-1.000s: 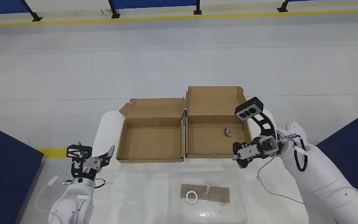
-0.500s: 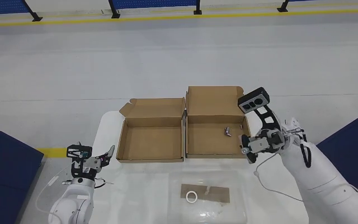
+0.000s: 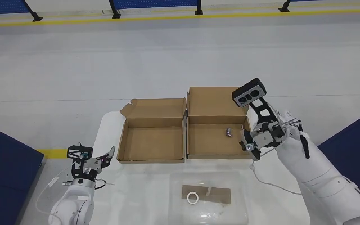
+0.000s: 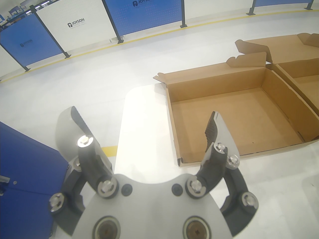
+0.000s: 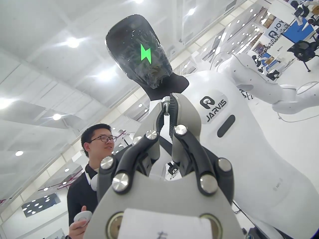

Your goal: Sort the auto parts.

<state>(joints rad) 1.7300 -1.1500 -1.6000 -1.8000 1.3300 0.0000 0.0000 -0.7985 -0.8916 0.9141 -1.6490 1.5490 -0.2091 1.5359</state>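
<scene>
My right gripper (image 5: 167, 104) is turned upward and shut on a small threaded metal part (image 5: 166, 101). In the top view the right gripper (image 3: 249, 145) hangs over the near right corner of the right cardboard box (image 3: 216, 147). A small metal part (image 3: 229, 132) lies inside that box. The left cardboard box (image 3: 152, 143) holds nothing. My left gripper (image 4: 144, 118) is open above the table's left edge, short of the left cardboard box (image 4: 236, 115); from above the left gripper (image 3: 106, 156) sits left of that box.
A clear plastic tray (image 3: 239, 202) at the table's front holds a flat cardboard piece (image 3: 216, 194) and a white ring (image 3: 193, 197). The white table (image 3: 140, 180) lies bare between the tray and the boxes. Box flaps (image 3: 153, 107) stand up at the back.
My right gripper rose a little from the box's front edge and its wrist turned, swinging the camera mount up and back. The left arm has not moved.
</scene>
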